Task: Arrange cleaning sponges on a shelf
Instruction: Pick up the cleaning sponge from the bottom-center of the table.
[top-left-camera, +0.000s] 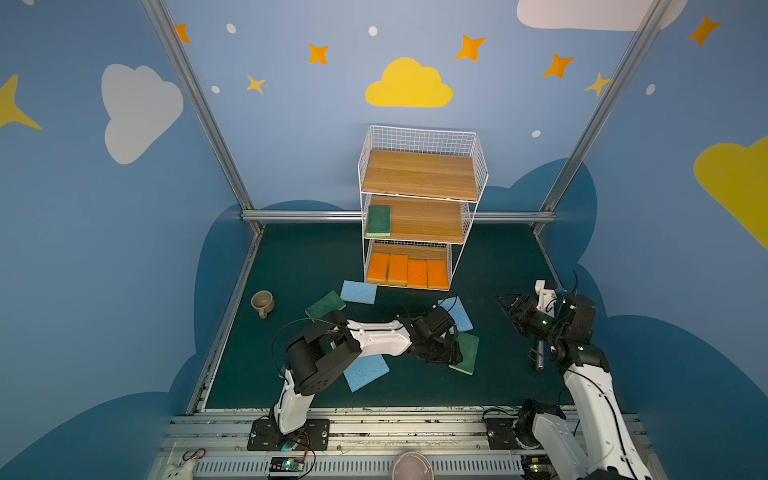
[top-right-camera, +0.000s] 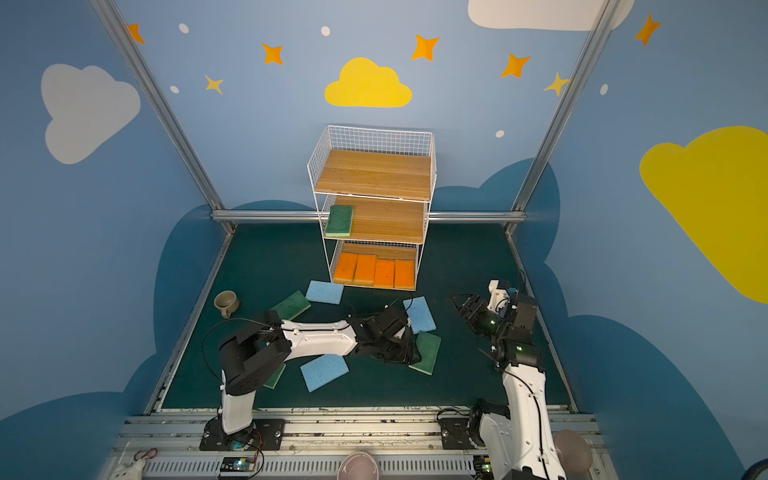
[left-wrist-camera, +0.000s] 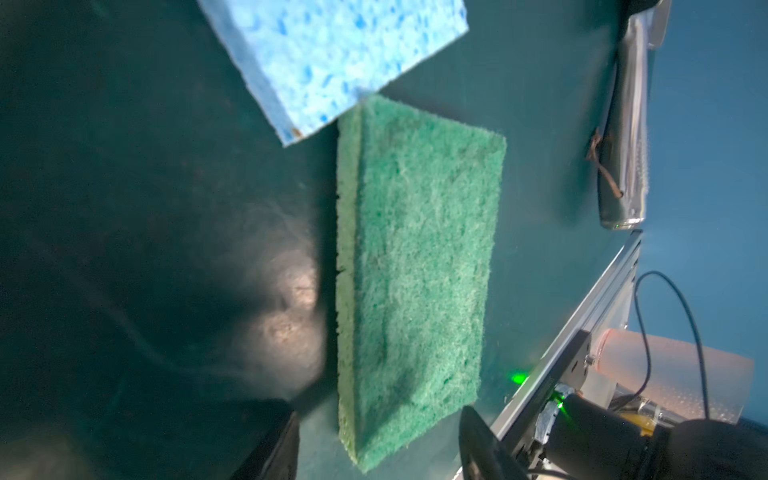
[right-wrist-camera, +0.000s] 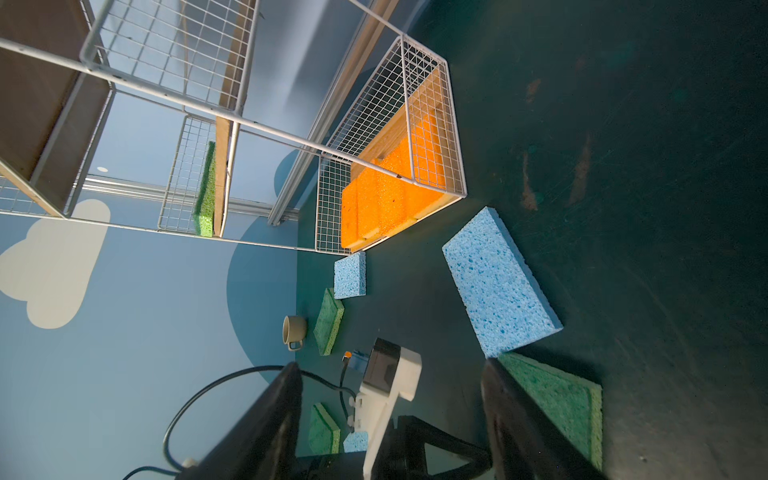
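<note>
The shelf (top-left-camera: 419, 174) stands at the back of the mat. Several orange sponges (top-left-camera: 407, 271) lie in a row on its bottom tier, and one green sponge (top-left-camera: 378, 221) lies at the left of the middle tier. My left gripper (top-left-camera: 446, 353) is low over a green sponge (top-left-camera: 467, 353) right of centre. In the left wrist view this green sponge (left-wrist-camera: 415, 270) lies between the open fingers (left-wrist-camera: 274, 440), with a gap on each side. A blue sponge (top-left-camera: 459, 313) touches its far end. My right gripper (top-left-camera: 505, 301) hangs open and empty on the right.
Loose on the mat are a blue sponge (top-left-camera: 358, 292), a green sponge (top-left-camera: 325, 306) and a blue sponge (top-left-camera: 365, 372) under the left arm. A beige cup (top-left-camera: 262, 302) sits at the left. A metal cylinder (top-left-camera: 539, 355) lies by the right arm.
</note>
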